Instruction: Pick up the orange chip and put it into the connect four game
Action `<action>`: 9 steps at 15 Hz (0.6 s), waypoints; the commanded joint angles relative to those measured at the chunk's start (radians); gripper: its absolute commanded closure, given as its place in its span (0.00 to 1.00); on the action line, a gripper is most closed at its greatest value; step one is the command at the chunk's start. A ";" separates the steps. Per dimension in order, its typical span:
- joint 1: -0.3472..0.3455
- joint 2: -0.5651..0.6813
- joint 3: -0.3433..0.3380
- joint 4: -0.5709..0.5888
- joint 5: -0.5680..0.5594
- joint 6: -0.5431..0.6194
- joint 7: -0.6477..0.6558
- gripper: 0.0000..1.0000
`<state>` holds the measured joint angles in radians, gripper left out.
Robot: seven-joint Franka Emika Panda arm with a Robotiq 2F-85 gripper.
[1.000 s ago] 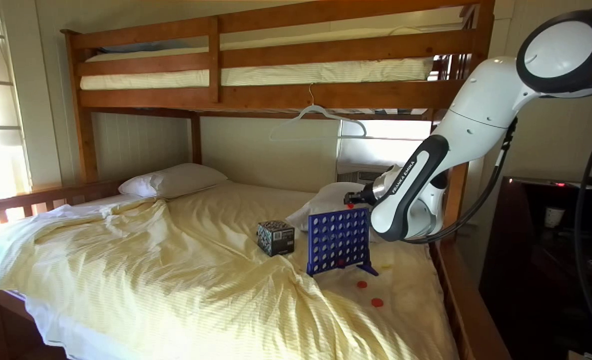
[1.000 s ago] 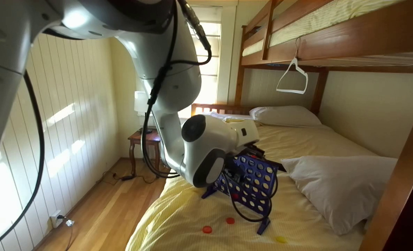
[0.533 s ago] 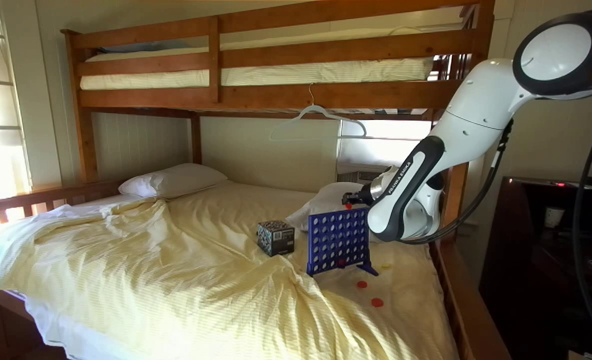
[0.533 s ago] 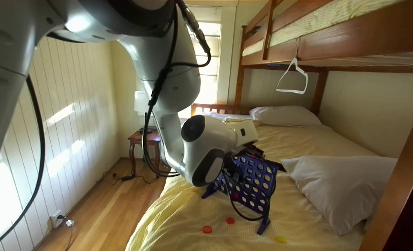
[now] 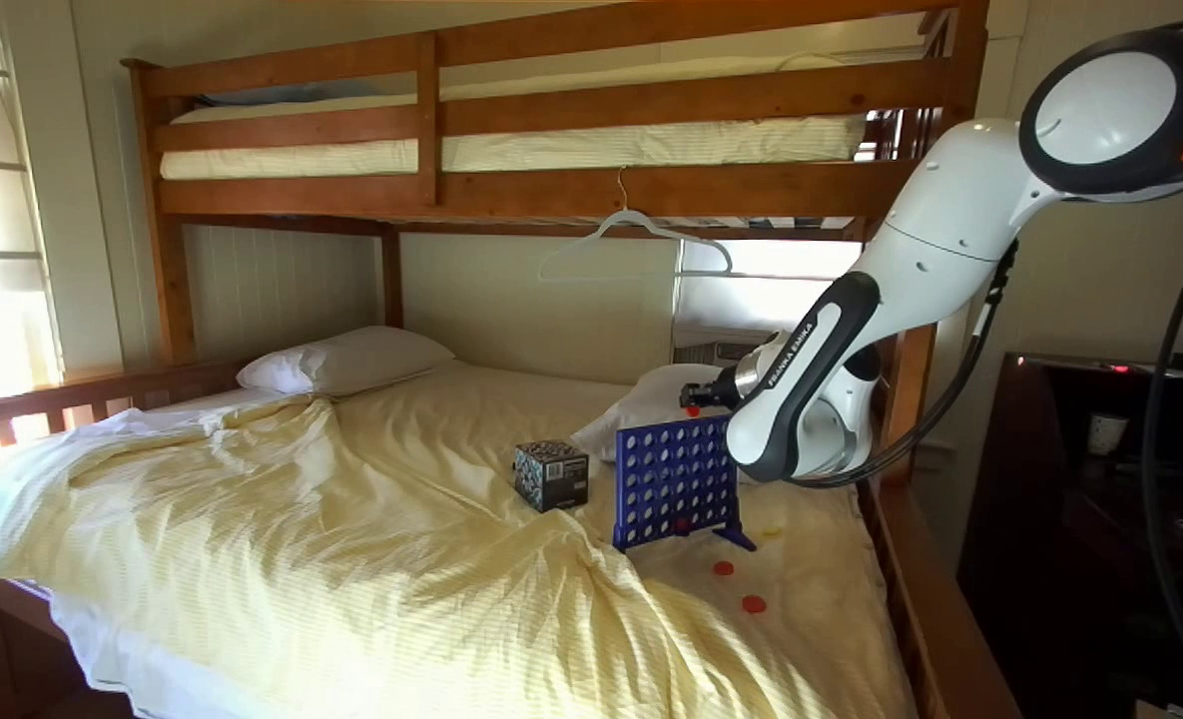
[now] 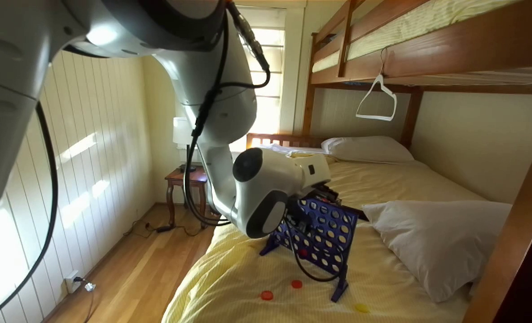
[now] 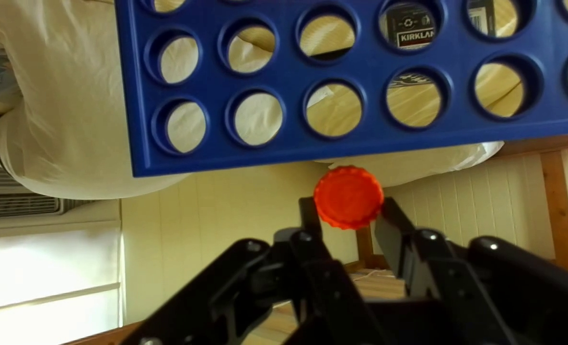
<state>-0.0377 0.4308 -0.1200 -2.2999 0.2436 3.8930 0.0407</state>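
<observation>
The connect four game (image 5: 673,469) stands upright on the bed. It is a blue grid of round holes, and it also shows in an exterior view (image 6: 340,216) partly behind my arm. In the wrist view the blue board (image 7: 293,148) fills the top. My gripper (image 7: 348,211) is shut on an orange chip (image 7: 349,196), held by its edges at the fingertips. In an exterior view my gripper (image 5: 693,396) and the held chip (image 5: 692,410) are just above the board's top edge. The chip appears apart from the board; its alignment with a slot cannot be told.
Two orange chips (image 5: 723,568) (image 5: 754,604) and a yellow chip (image 6: 362,308) lie on the bed. A red chip (image 5: 682,524) shows low in the board. A dark patterned cube (image 5: 551,475) stands beside the board. A pillow (image 6: 441,237) lies behind it. A hanger (image 5: 631,245) hangs above.
My gripper has moved slightly to the left in an exterior view, along the board's top edge, still holding the chip. The board and loose chips have not moved.
</observation>
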 commanded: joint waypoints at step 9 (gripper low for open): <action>0.024 0.036 -0.010 0.024 0.061 0.038 -0.047 0.90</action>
<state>-0.0311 0.4445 -0.1223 -2.2944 0.2680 3.8999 0.0242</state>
